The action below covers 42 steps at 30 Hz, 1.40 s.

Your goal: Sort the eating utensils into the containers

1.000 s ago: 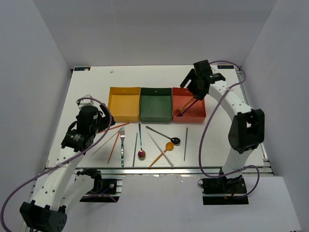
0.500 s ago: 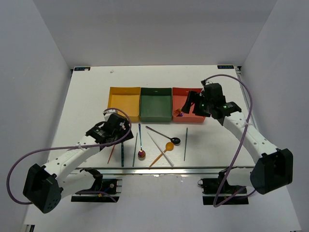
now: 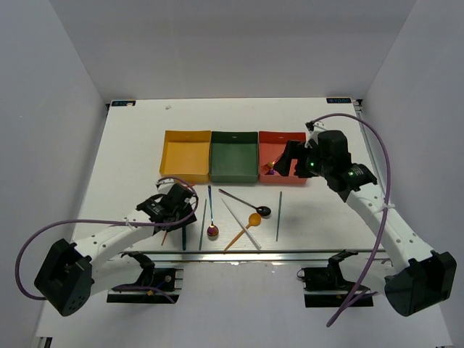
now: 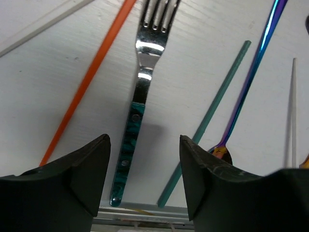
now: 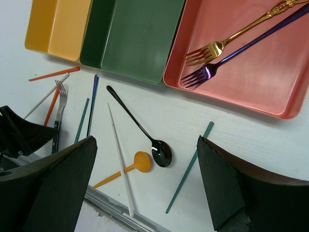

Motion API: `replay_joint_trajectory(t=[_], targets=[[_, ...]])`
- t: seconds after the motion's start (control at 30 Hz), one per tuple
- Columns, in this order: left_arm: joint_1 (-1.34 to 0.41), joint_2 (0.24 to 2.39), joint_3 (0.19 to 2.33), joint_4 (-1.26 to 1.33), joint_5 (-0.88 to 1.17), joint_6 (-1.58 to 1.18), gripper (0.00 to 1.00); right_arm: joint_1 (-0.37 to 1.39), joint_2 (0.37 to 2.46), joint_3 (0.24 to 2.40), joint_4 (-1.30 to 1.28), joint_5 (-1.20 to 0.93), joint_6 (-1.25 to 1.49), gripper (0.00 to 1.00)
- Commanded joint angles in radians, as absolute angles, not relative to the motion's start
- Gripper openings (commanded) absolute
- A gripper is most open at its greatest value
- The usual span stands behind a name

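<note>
Jaws: left gripper [image 4: 143,159] part-open, empty, astride green-handled silver fork [image 4: 140,96] on table [image 4: 38,72] | handle lengthwise through the gap, tines pointing away | right gripper [image 5: 145,179] wide, empty, farther off by red tray [image 5: 251,96]

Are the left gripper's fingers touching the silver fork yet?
Apart. The left wrist view shows bare table between the fork handle and each finger of the left gripper, whose jaws straddle it.
</note>
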<state>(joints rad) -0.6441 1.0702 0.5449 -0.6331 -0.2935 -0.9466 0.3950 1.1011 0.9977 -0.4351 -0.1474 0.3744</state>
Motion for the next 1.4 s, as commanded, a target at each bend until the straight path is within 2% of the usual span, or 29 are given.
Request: replay_joint_trajectory(t=[0.0, 0.1, 0.4, 0.5, 0.77, 0.9, 0.93, 1.1, 1.13, 1.37], targets=[[-0.689, 1.1, 0.535, -0.586, -0.331, -0.959, 0.65, 0.399, 1.112, 0.974, -0.396, -0.179, 0.347, 0.89], [-0.706, 1.152, 0.538, -0.598, -0.356, -0.976, 0.56, 0.4, 1.123, 0.971, -0.393, -0.187, 0.348, 0.89], [-0.721, 1.157, 0.519, -0.621, -0.408, -0.997, 0.55, 0.4, 1.111, 0.951, -0.382, -0.181, 0.353, 0.89], [-0.729, 1.166, 0.497, -0.598, -0.394, -0.989, 0.48, 0.4, 1.109, 0.945, -0.376, -0.176, 0.356, 0.89], [-0.775, 1.227, 0.505, -0.588, -0.388, -0.966, 0.4, 0.4, 1.092, 0.93, -0.364, -0.164, 0.376, 0.89], [-0.795, 1.253, 0.517, -0.586, -0.39, -0.959, 0.26, 0.4, 1.072, 0.919, -0.359, -0.147, 0.387, 0.89], [-0.798, 1.256, 0.518, -0.586, -0.393, -0.96, 0.18, 0.4, 1.068, 0.916, -0.357, -0.146, 0.388, 0.89], [-0.807, 1.247, 0.535, -0.623, -0.417, -0.96, 0.1, 0.399, 1.055, 0.914, -0.359, -0.141, 0.396, 0.89], [-0.808, 1.241, 0.544, -0.633, -0.419, -0.957, 0.0, 0.4, 1.052, 0.914, -0.359, -0.14, 0.397, 0.89], [-0.836, 1.187, 0.641, -0.71, -0.425, -0.902, 0.0, 0.399, 1.037, 0.916, -0.353, -0.123, 0.417, 0.89]])
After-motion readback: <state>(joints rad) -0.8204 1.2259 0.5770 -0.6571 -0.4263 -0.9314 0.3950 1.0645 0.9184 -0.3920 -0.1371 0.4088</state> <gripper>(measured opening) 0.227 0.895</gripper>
